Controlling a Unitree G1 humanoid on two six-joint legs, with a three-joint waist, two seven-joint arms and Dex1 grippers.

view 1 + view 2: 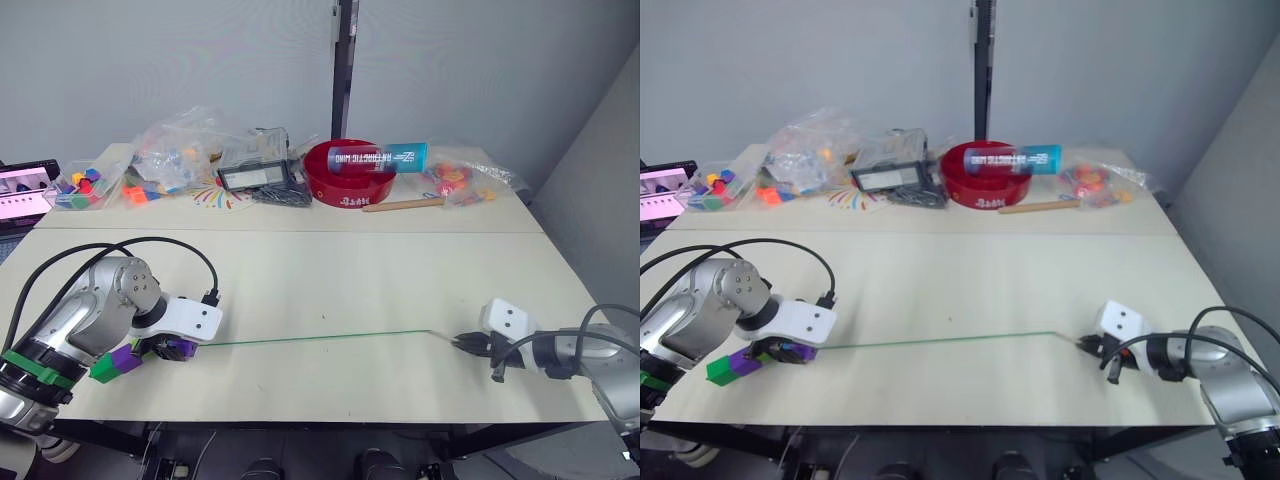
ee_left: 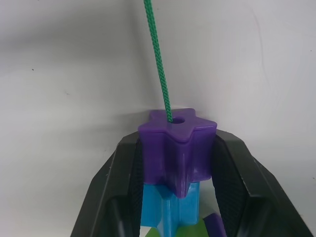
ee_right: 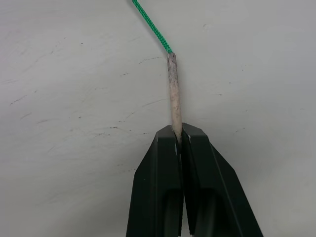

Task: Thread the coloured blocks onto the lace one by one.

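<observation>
1. The lace [image 1: 320, 338] lies taut and nearly straight across the table [image 1: 330, 275], its long axis running side to side betw. the two grippers, w/ a slight kink near the right end.
2. Its pale stiff tip [image 3: 172, 91] is pinched in the right gripper [image 3: 179, 134]; fingers fully closed on it, most of the tip sticking out ahead toward the left arm.
3. The other end of the lace runs into the centre hole of a purple star-shaped block [image 2: 177, 145], seen clearly in the left wrist view.
4. The left gripper [image 2: 177, 163] clamps that purple block from both sides; jaws are narrow, spread just to block width.
5. Behind it on the same line sit a blue block [image 2: 170, 210], then a light green one and another purple one, only partly visible. From the head views a dark green block [image 1: 103, 368] sits at the far outer end of the stack, near the table's front left edge.
6. Judgement: all five coloured blocks look threaded, bunched at the left end; the knot isn't visible, so can't tell if they're snug against it.
7. Key relation: blocks lie at the left gripper and well apart from the right one; any sliding goes along the lace's axis. Left arm is nearer the blocks; right arm only anchors the tip.
8. Risk: the thin tip could slip from the pinch if tension rises.
</observation>
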